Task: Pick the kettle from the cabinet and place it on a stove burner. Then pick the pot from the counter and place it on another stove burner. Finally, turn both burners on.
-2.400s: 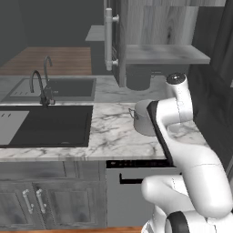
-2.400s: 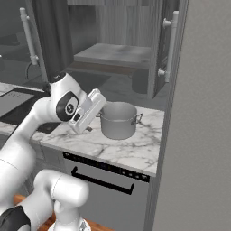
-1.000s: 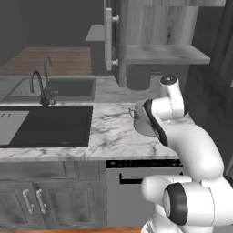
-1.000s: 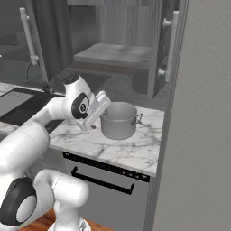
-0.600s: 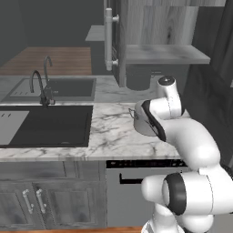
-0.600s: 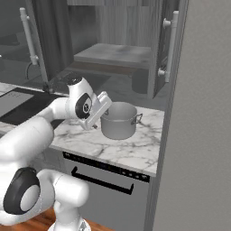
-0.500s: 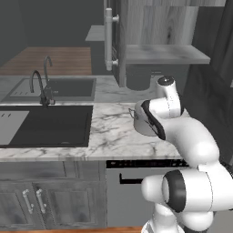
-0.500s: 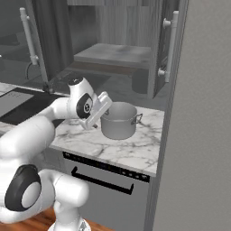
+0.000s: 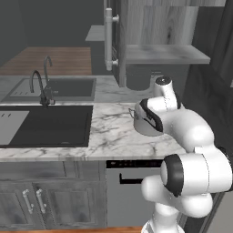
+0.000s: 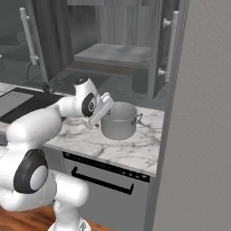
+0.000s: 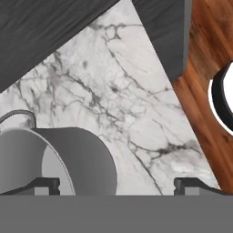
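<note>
The wide grey pot [image 10: 118, 120] stands on the white marble counter [image 10: 135, 151], below the open grey cabinet [image 10: 113, 53] with its white bar handle [image 10: 171, 45]. My gripper [image 10: 93, 122] hangs open at the pot's left side, tilted down, close to its wall. In the hand view the pot [image 11: 68, 159] sits at the lower left, with one fingertip [image 11: 45, 184] in front of it and bare marble [image 11: 127, 104] between the tips of the gripper [image 11: 118, 186]. The arm partly covers the pot [image 9: 140, 126] in the left base view. The kettle and stove burners are out of view.
A dark basin [image 9: 45, 125] with a faucet [image 9: 38, 86] lies left of the pot. The pot's reflection shows in the back wall under the cabinet shelf. A dishwasher front [image 10: 101, 178] sits below the counter, and a tall grey panel [image 10: 203, 113] closes the right side.
The arm has swung right toward the pot and the hand has closed in on its left side. The pot has not moved and the jaws stay wide.
</note>
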